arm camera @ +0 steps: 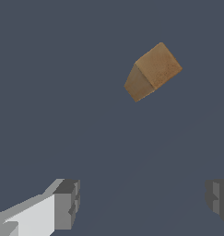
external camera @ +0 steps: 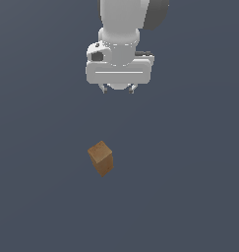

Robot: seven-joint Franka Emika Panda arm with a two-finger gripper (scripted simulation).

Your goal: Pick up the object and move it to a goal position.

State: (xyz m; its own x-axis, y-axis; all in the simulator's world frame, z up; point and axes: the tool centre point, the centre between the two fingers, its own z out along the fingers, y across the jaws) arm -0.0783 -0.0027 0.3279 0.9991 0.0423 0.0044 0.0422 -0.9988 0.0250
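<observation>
A small tan-brown block (external camera: pixel 101 157) stands on the dark grey floor, turned at an angle, in the middle of the exterior view. It also shows in the wrist view (arm camera: pixel 153 71). My white gripper (external camera: pixel 118 89) hangs well above and behind the block, a little toward the exterior view's right of it, not touching it. In the wrist view the gripper (arm camera: pixel 143 203) has its two dark fingertips (arm camera: pixel 67 203) wide apart with nothing between them, so it is open and empty.
A plain dark grey surface (external camera: pixel 190 197) lies all around the block. No other object shows in either view.
</observation>
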